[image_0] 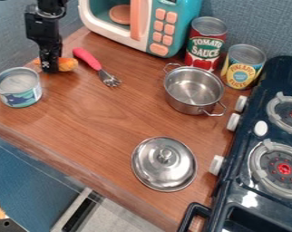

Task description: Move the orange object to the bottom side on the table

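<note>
Hanging at the far left of the wooden table [103, 120], the black gripper [50, 70] is down at the orange object [67, 64], which shows on either side of it; how far open it is, and whether it has hold of anything, I cannot tell. The tin [19, 87] stands just to the near left, so a straight drag towards the near side could tip it. The pink-handled fork [88, 58] lies just to the right, where a low sideways sweep might catch it. Farther right and nearer, the lid [164, 164] could be bumped by a drifting carry. An off-centre grip could shed the object; release too near the edge could drop it off.
</note>
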`<state>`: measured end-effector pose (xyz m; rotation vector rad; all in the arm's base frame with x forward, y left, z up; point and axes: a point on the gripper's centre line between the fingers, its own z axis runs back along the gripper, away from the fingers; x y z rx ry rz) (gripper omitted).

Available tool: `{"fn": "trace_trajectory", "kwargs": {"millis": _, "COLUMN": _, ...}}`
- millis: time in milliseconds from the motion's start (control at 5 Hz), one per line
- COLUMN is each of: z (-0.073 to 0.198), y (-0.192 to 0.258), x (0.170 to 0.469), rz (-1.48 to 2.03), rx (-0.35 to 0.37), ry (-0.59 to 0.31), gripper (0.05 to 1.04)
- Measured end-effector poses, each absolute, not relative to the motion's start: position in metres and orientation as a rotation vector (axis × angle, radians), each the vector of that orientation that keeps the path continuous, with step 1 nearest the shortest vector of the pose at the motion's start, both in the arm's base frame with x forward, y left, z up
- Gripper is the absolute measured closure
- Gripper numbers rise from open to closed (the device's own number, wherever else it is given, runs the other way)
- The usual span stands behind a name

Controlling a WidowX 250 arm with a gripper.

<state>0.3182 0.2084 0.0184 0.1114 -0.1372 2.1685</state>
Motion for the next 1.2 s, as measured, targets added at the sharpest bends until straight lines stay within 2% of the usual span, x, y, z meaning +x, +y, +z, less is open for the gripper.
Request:
{"fn": "trace_trajectory", "kwargs": {"millis": 200, "z": 0.017, "y": 0.208, "x": 0.316, "rz": 2.168, "rx": 0.121, "ry": -0.138, "gripper": 0.772}}
{"fn": "trace_trajectory", "kwargs": {"millis": 400, "z": 0.025, "y": 0.203, "x": 0.310, "rz": 2.167, "rx": 0.109, "ry": -0.146, "gripper": 0.773}}
{"fn": "trace_trajectory", "kwargs": {"millis": 600, "z": 0.046, "y": 0.198, "x": 0.307, "rz": 2.166, "rx": 0.068, "ry": -0.178, "gripper": 0.773}}
{"fn": "trace_trajectory", "kwargs": {"millis": 1000, "z": 0.091, "y": 0.146, "x": 0.272, "rz": 2.115, "rx": -0.043, "ry": -0.215, "gripper": 0.773}}
{"fn": "trace_trajectory", "kwargs": {"millis": 1200, "z": 0.086, "y": 0.109, "x": 0.250, "rz": 2.007, "rx": -0.050, "ry": -0.227, "gripper": 0.773}}
